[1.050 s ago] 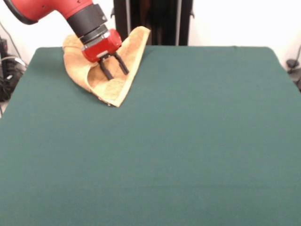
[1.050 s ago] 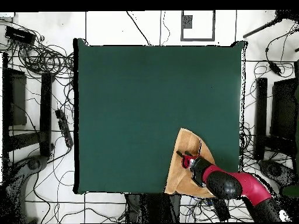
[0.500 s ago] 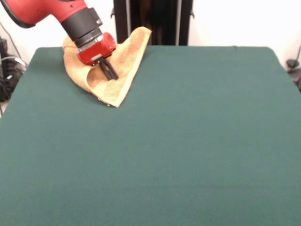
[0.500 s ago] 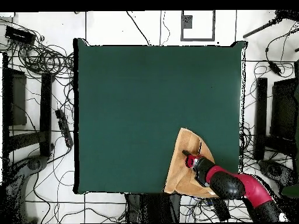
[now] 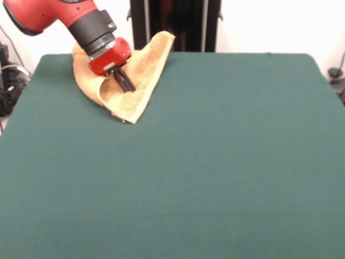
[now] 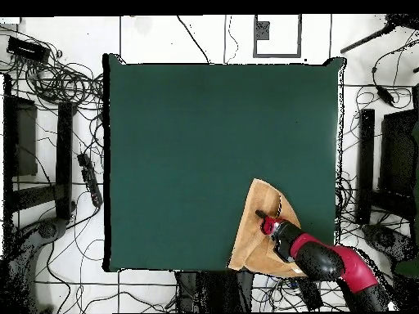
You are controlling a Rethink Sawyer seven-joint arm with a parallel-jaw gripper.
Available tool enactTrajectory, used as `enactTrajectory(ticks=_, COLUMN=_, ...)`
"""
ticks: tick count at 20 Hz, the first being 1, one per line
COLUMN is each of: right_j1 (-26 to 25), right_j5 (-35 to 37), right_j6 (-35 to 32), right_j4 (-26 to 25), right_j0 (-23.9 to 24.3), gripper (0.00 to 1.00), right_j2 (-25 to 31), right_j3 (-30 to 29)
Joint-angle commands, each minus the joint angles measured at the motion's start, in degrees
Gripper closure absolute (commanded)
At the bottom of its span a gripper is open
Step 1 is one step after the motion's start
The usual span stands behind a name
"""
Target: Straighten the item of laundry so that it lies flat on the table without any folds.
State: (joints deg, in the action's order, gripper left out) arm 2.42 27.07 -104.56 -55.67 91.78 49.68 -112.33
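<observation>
The item of laundry (image 5: 148,65) is an orange-tan towel, folded over into a rough triangle at the far left corner of the green table (image 5: 215,162). One corner of it sticks up past the table's back edge. My gripper (image 5: 129,88) comes down at a slant onto the middle of the towel. Its two dark fingers are drawn together and pinch the cloth. In the overhead view the towel (image 6: 250,245) lies at the lower right of the table (image 6: 204,147), partly over the table's edge, with the gripper (image 6: 260,216) on its upper part.
A black stand (image 5: 175,21) rises behind the table's back edge, close to the towel's raised corner. In the overhead view, cables (image 6: 57,78) and dark equipment (image 6: 364,163) lie on the floor on both sides of the table.
The fingers stood apart over the towel a second ago and have since drawn together on the cloth. The arm has shifted slightly; the towel has barely moved.
</observation>
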Motion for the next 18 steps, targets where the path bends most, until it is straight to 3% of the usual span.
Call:
enactTrajectory(ticks=1, right_j1=-25.9, right_j5=-21.4, right_j6=10.6, right_j4=-17.4, right_j0=-16.4, gripper=1.0, right_j2=3.7, right_j3=23.1)
enactTrajectory(ticks=7, right_j1=-19.2, right_j5=-30.3, right_j6=-1.7, right_j4=-18.5, right_j0=-24.5, gripper=1.0, right_j2=-0.9, right_j3=25.2)
enactTrajectory(ticks=10, right_j1=-16.5, right_j5=-35.0, right_j6=-2.8, right_j4=-15.9, right_j0=-28.5, gripper=1.0, right_j2=-4.6, right_j3=26.4)
enactTrajectory(ticks=14, right_j1=-11.3, right_j5=-41.5, right_j6=-2.8, right_j4=-7.9, right_j0=-35.6, gripper=1.0, right_j2=-12.3, right_j3=26.7)
enactTrajectory(ticks=18, right_j1=-9.9, right_j5=-45.5, right_j6=-2.4, right_j4=-4.6, right_j0=-39.4, gripper=1.0, right_j2=-16.0, right_j3=27.6)
